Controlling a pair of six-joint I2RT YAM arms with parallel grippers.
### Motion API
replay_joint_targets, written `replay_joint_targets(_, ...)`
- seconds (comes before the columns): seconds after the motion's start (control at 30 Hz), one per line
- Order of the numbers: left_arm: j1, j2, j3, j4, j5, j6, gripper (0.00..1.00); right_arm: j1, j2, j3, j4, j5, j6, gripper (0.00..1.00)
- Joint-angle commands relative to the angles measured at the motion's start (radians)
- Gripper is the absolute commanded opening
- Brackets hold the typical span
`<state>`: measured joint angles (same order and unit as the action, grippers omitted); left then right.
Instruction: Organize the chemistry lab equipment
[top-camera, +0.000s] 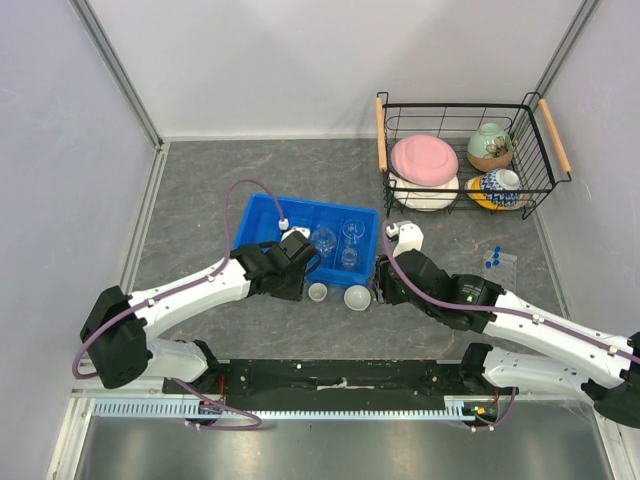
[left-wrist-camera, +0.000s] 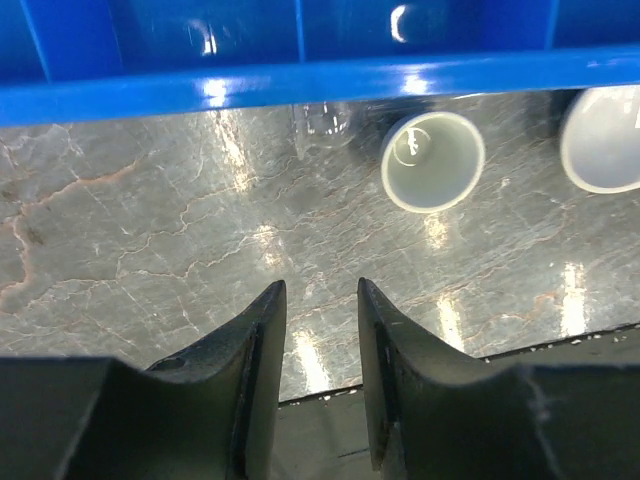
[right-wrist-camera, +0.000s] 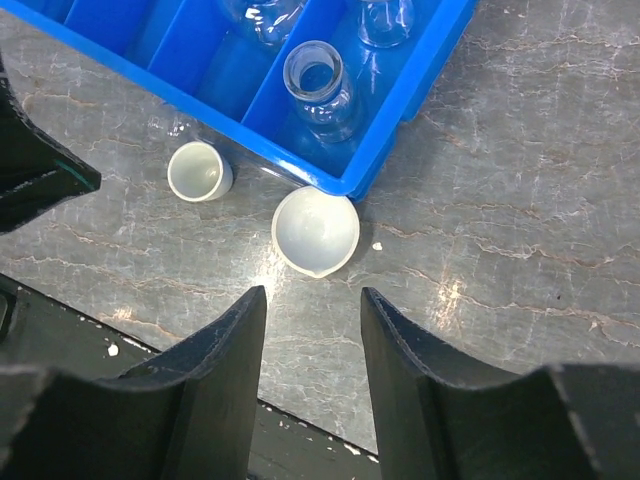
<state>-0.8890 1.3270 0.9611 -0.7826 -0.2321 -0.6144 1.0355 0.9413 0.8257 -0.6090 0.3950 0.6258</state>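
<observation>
Lab equipment is lying in three groups on the table (top-camera: 200, 190). Three glass vessels (top-camera: 323, 240) (top-camera: 352, 232) (top-camera: 348, 258) are standing upright in the right half of a blue bin (top-camera: 262, 215), which is divided into compartments. Two white dishes are sitting on the table just in front of the bin's near wall: a small dish (right-wrist-camera: 200, 172) and, to its right near the bin's corner, a large dish (right-wrist-camera: 315, 232) with a pouring lip. They are close together but not touching. A faint clear shape (left-wrist-camera: 320, 120) is showing against the bin wall left of the small dish; whether it is a fourth vessel I cannot tell. Blue-capped tubes (top-camera: 493, 258) are standing in one clear rack (top-camera: 505, 268) well to the right; they are too small to count.

One wire basket (top-camera: 545, 180) at the far right is holding one pink plate (top-camera: 425, 158) and two patterned bowls (top-camera: 490, 146) (top-camera: 500, 186).

The left fingers (left-wrist-camera: 320, 300) are hovering over bare table before the bin, parted by a narrow gap and gripping nothing. The right fingers (right-wrist-camera: 312, 300) are pointing at the large dish from just short of it, parted somewhat wider and also gripping nothing.
</observation>
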Motion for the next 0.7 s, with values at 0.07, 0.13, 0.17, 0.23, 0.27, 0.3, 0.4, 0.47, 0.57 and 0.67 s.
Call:
replay_joint_targets(0.07, -0.005, -0.026, -0.053, 0.12, -0.029, -0.09, 0.4, 0.005, -0.025, 0.009, -0.009, -0.013, 0.026, 0.5)
replay_joint_targets(0.13, -0.005, -0.023, -0.05, 0.128, -0.021, -0.087, 0.4, 0.006, -0.03, 0.007, -0.011, -0.013, 0.029, 0.5)
replay_joint_targets(0.17, -0.007, -0.019, -0.045, 0.137, -0.019, -0.084, 0.4, 0.006, -0.03, 0.007, -0.012, -0.013, 0.029, 0.5)
replay_joint_targets(0.23, -0.005, -0.008, -0.036, 0.14, -0.012, -0.084, 0.41, 0.006, -0.029, 0.006, -0.012, -0.013, 0.031, 0.49)
replay_joint_targets(0.27, -0.007, 0.0, -0.032, 0.143, -0.009, -0.084, 0.41, 0.006, -0.029, 0.004, -0.012, -0.013, 0.031, 0.49)
replay_joint_targets(0.3, -0.007, 0.012, -0.032, 0.154, -0.006, -0.084, 0.44, 0.006, -0.029, 0.004, -0.012, -0.012, 0.031, 0.49)
replay_joint_targets(0.4, -0.007, 0.038, -0.033, 0.178, 0.008, -0.096, 0.45, 0.008, -0.03, 0.006, -0.018, -0.008, 0.031, 0.49)
replay_joint_targets(0.47, -0.007, 0.049, -0.036, 0.19, 0.016, -0.102, 0.45, 0.008, -0.033, 0.009, -0.021, -0.005, 0.028, 0.49)
replay_joint_targets(0.57, -0.007, 0.075, -0.033, 0.209, 0.024, -0.113, 0.46, 0.008, -0.038, 0.012, -0.026, -0.004, 0.028, 0.49)
replay_joint_targets(0.67, -0.007, 0.095, -0.027, 0.227, 0.033, -0.117, 0.46, 0.009, -0.041, 0.012, -0.028, 0.001, 0.026, 0.49)
